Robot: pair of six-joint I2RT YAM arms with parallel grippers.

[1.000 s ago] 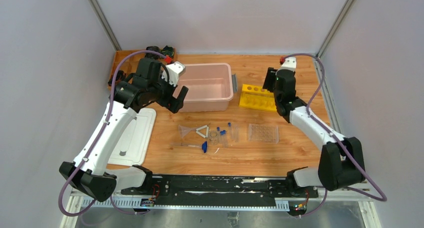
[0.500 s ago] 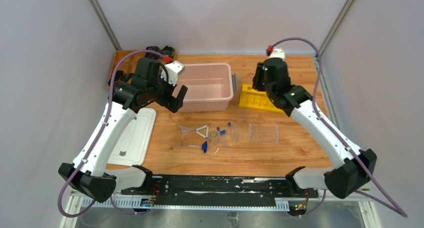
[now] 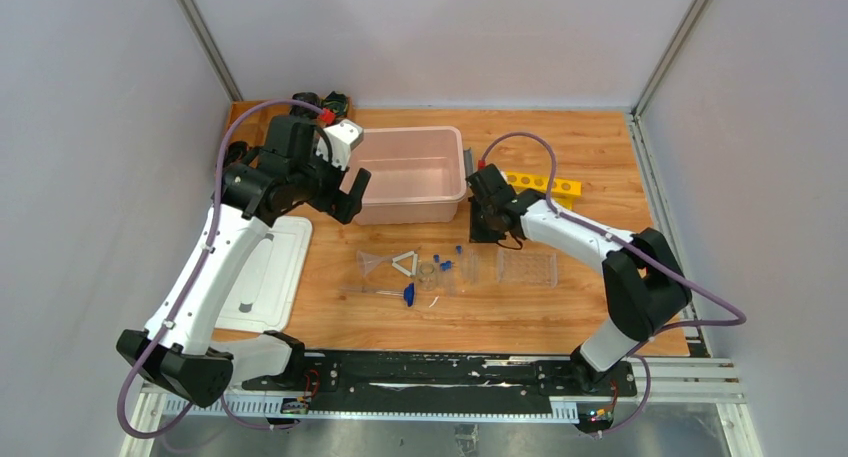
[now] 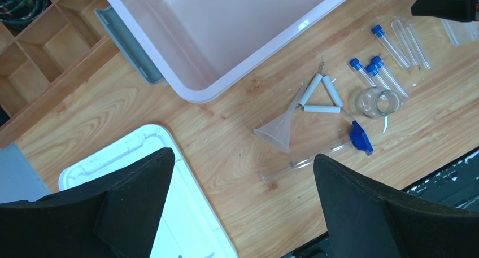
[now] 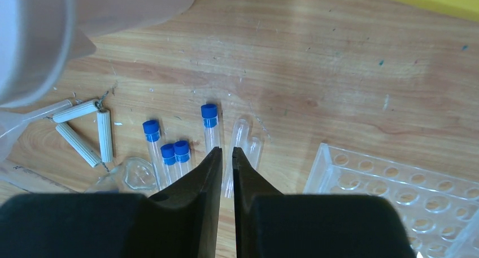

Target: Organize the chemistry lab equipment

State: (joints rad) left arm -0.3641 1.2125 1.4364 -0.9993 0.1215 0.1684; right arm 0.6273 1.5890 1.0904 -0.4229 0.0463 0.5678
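The small items lie in a row on the wood: clear funnel (image 3: 374, 264), white triangle (image 3: 404, 264), small clear flask (image 3: 428, 272), blue-capped tubes (image 3: 452, 258), clear tube rack (image 3: 526, 266) and the thin rod (image 3: 380, 293) with its blue tip. My right gripper (image 3: 481, 234) is shut and empty, hovering just above the tubes (image 5: 168, 151), with the rack (image 5: 390, 184) to its right and its fingertips (image 5: 226, 151) over two uncapped tubes. My left gripper (image 3: 352, 191) is open and empty, high over the bin's left end. Its view shows the funnel (image 4: 279, 131), triangle (image 4: 321, 94) and flask (image 4: 375, 101).
A pink bin (image 3: 455, 167) stands at the back centre. A yellow rack (image 3: 548, 185) is behind my right arm. A white lid (image 3: 285, 242) lies at the left. A wooden compartment tray (image 3: 238, 117) sits in the back left corner.
My right arm has swung from the back right, beside the yellow rack, to the left and down over the tubes. My left arm has hardly moved.
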